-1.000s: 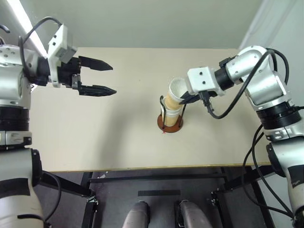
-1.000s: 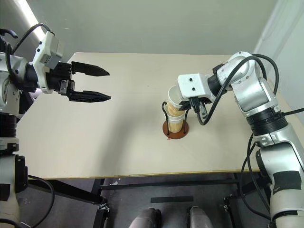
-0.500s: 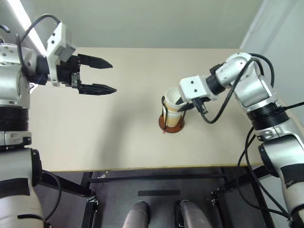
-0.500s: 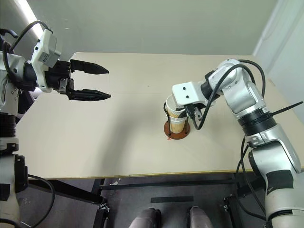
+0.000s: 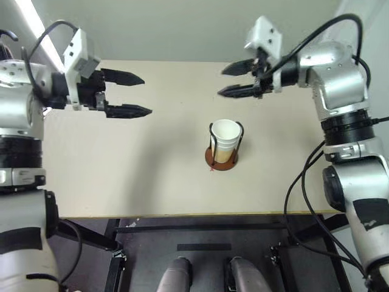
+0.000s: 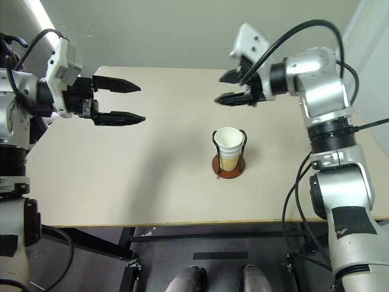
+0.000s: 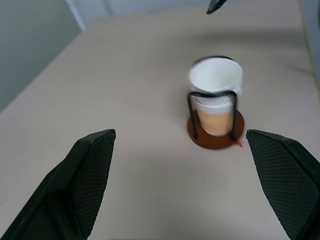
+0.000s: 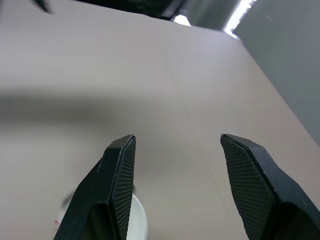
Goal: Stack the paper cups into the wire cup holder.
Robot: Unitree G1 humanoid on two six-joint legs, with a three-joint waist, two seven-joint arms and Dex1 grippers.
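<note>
Head stereo pair looks forward and down from above the table [image 5: 121, 176]; both eyes share the whole tabletop and the stack of paper cups [image 5: 224, 139] in the wire cup holder [image 5: 221, 159]. Left wrist view faces low across the table toward that stack, fairly near. Right wrist view looks down over bare tabletop, a cup rim at its edge.

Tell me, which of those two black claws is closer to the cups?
The right gripper, empty and open above the table's far side, hangs closer to the paper cups stacked in the wire cup holder. The left gripper, also open, hangs farther off.
</note>
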